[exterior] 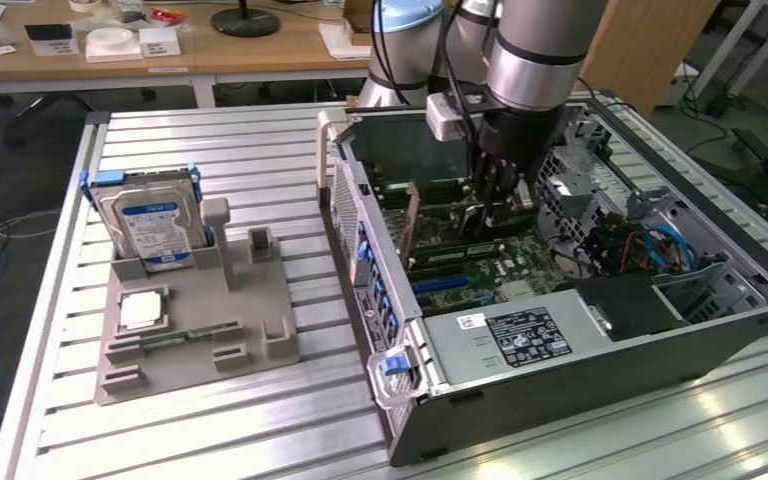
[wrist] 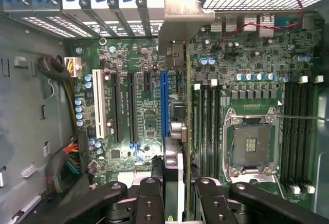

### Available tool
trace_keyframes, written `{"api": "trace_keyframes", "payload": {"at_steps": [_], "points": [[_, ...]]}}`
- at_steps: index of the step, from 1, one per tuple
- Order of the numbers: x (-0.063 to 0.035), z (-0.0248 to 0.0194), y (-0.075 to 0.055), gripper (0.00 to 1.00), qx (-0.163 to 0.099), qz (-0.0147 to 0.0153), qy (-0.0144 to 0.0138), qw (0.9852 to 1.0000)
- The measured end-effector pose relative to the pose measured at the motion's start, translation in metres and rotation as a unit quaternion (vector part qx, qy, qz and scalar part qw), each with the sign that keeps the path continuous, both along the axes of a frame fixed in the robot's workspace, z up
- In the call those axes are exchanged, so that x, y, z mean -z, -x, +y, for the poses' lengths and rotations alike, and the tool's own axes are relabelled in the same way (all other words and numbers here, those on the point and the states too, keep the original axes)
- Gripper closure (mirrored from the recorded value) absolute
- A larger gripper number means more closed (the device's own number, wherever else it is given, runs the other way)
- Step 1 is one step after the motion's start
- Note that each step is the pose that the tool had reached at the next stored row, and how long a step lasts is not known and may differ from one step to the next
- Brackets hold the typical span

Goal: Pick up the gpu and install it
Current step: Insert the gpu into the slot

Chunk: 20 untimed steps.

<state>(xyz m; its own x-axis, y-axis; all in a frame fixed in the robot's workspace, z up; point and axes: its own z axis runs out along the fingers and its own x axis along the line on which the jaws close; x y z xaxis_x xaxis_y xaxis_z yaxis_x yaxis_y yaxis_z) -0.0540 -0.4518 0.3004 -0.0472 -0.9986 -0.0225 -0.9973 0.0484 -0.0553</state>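
Note:
The gpu (exterior: pixel 411 225) stands on edge inside the open computer case (exterior: pixel 558 340), over the green motherboard (exterior: pixel 518 265). My gripper (exterior: pixel 491 215) reaches down into the case and is shut on the card. The wrist view looks along the gpu (wrist: pixel 175 54) edge-on, with its silvery bracket (wrist: pixel 186 16) at the case's rear slot openings. There my gripper (wrist: pixel 179 203) has its black fingers (wrist: pixel 151 198) on either side of the card. The card's edge runs just beside the blue expansion slot (wrist: pixel 163 100); whether it is seated I cannot tell.
A grey holder (exterior: pixel 197 320) on the slatted table at the exterior view's left carries a silver hard drive (exterior: pixel 155 225), a square chip (exterior: pixel 141 308) and a narrow memory stick (exterior: pixel 184 337). Case walls, the drive cage (exterior: pixel 624 200) and cables (exterior: pixel 651 245) hem in the arm.

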Motion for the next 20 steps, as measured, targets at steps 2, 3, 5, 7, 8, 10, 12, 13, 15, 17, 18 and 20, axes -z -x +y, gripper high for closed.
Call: {"api": "trace_keyframes", "payload": {"at_steps": [2,3,5,7,8,10,12,13,15,17,18,20], "points": [[0.0014,-0.0015,0.000,0.72,0.000,0.0000,0.0000,1.0000],[0.0019,-0.0026,0.000,0.72,0.000,0.0000,0.0000,1.0000],[0.0032,-0.0053,0.000,0.72,0.000,0.0000,-0.0001,1.0000],[0.0050,-0.0068,0.000,0.72,0.000,-0.0001,-0.0003,1.0000],[0.0058,-0.0069,0.000,0.72,0.000,-0.0001,-0.0004,1.0000],[0.0072,-0.0070,0.000,0.72,0.000,0.0000,-0.0003,1.0000],[0.0091,-0.0070,0.001,0.72,0.000,0.0000,-0.0003,1.0000],[0.0102,-0.0070,0.001,0.72,0.000,0.0000,-0.0003,1.0000],[0.0124,-0.0070,0.003,0.72,0.000,0.0000,-0.0003,1.0000],[0.0140,-0.0070,0.003,0.72,0.000,0.0000,-0.0003,1.0000],[0.0150,-0.0070,0.003,0.72,0.000,0.0000,-0.0003,1.0000],[0.0174,-0.0070,0.003,0.72,0.000,0.0000,-0.0003,1.0000]]}}
